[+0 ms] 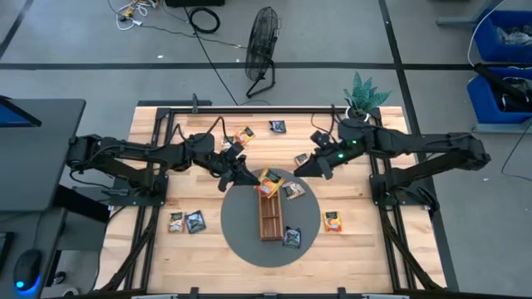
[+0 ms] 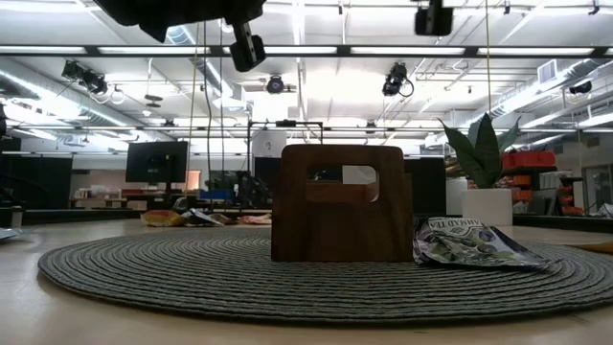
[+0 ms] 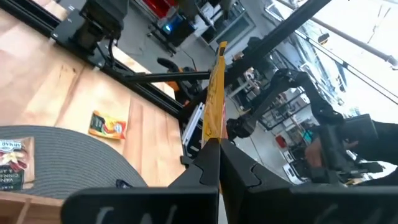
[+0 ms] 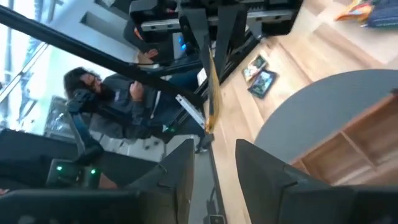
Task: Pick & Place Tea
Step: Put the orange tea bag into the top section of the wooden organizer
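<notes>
My left gripper (image 1: 249, 176) (image 3: 219, 163) hangs level over the far end of the brown wooden tray (image 1: 268, 214), shut on an orange tea sachet (image 3: 214, 106) that shows edge-on in the left wrist view. My right gripper (image 1: 302, 169) (image 4: 214, 174) stands open just to the right of it, nothing between its fingers. The tray lies lengthwise on a round grey mat (image 1: 241, 237). More tea sachets lie flat on the mat (image 1: 294, 189) (image 1: 292, 237) and on the wood (image 1: 332, 220) (image 1: 195, 221). My left gripper pinches one end of the orange sachet (image 3: 216, 138) between its two fingers (image 3: 199, 171). The fingers come level from the table's left. The sachet sticks out past the fingertips toward my right gripper, flat and lifted clear of the tray and mat.
Two sachets (image 1: 244, 134) (image 1: 277, 126) lie near the table's far edge, and two more at the near left. A potted plant (image 1: 363, 100) stands at the far right corner. A person (image 4: 106, 99) sits beyond the table's left side.
</notes>
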Available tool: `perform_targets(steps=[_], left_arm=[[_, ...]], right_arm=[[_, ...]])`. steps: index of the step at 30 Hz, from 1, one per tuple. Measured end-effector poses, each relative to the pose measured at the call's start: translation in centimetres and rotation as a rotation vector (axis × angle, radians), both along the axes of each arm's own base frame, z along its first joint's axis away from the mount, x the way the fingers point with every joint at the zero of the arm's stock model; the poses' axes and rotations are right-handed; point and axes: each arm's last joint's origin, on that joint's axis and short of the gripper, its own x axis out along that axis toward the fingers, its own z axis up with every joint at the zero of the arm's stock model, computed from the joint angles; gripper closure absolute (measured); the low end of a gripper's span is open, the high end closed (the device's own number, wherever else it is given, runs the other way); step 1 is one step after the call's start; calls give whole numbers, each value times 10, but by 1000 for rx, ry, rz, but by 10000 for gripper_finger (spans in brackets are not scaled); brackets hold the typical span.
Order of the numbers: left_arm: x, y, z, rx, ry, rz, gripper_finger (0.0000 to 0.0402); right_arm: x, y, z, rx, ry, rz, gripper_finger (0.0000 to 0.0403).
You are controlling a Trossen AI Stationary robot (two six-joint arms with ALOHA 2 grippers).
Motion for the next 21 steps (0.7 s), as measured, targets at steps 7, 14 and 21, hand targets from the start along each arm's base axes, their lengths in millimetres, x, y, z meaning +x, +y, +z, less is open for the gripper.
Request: perform_targets(steps=[7, 14, 21], left_arm=[[0, 0, -2, 2, 20, -9, 401], [-1, -1, -7, -2, 75, -34, 401], [-1, -2, -7, -4, 75, -47, 401]], right_arm=[[20, -4, -13, 2, 5, 48, 272], [31, -11, -14, -31, -66, 33, 242], [49, -11, -28, -12, -54, 70, 214]])
